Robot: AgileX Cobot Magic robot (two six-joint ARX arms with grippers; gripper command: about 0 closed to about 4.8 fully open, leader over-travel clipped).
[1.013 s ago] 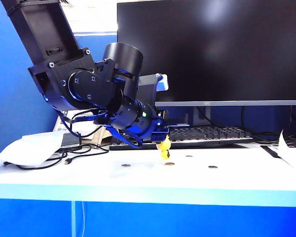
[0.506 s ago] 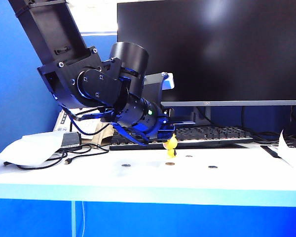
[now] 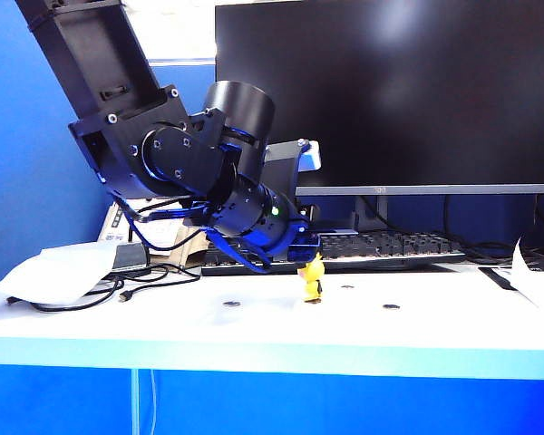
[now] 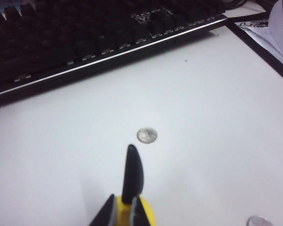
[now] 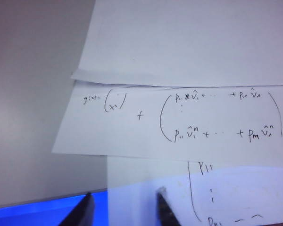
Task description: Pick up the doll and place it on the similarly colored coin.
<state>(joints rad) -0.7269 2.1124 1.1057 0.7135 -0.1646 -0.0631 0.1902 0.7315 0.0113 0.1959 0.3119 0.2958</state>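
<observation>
Left claw (image 3: pixel 306 256) gripping the doll (image 3: pixel 313 279) by its head, doll standing mid-tabletop (image 3: pixel 254 331) in front of the keyboard (image 3: pixel 390 246), over the coin, right claw (image 5: pixel 124 207) hovering parted above papers (image 5: pixel 188 117).

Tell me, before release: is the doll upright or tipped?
Upright: the doll stands head-up on the table, held in the shut left pincer.

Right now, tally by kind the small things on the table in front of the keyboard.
Doll: 1, the doll, gripped by the shut left gripper.
Coins: 4, the left coin, far coin, right coin and the one under the doll.
Total: 5.
The right gripper hovers open over the papers, away from these.
</observation>
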